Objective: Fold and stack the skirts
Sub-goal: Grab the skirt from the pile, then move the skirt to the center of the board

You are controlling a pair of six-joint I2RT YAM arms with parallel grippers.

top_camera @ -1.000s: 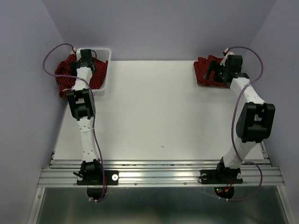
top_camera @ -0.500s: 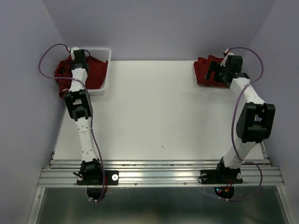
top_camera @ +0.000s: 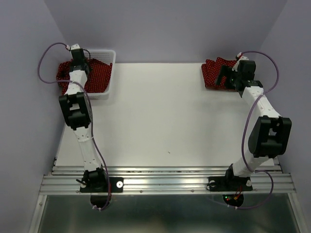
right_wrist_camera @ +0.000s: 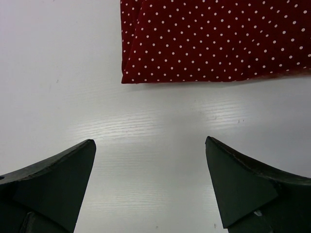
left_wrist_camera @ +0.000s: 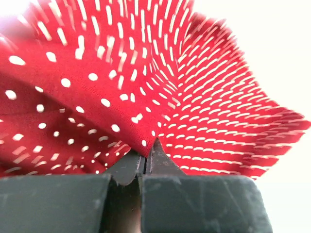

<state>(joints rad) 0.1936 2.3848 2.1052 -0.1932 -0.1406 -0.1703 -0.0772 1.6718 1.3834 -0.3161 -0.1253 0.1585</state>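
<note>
Dark-red cloth skirt with small white dots (left_wrist_camera: 87, 87) is now pinched in the left gripper (left_wrist_camera: 147, 156). A second ago its jaws stood wide above the white plastic lattice basket (top_camera: 110, 54). They have since pressed together on a raised fold of the fabric, and the arm has lifted a little. In the wrist view the cloth bunches at the closed tips and fans out beyond them, so the hold looks sound. I judge this skirt is ready to be drawn out onto the white table (top_camera: 165, 116) for folding.

More dotted red cloth (top_camera: 99, 77) fills the basket and spills over its left side; how many garments that makes I cannot tell. It may drag along with the pinched piece, and the basket's wall stands between it and the table.

At the far right, the right gripper (right_wrist_camera: 150, 143) hangs with jaws spread wide, holding nothing. It sits just beside the edge of a folded dark-red dotted skirt (right_wrist_camera: 214, 39) lying flat on the table. That arm has shifted slightly rightward.
</note>
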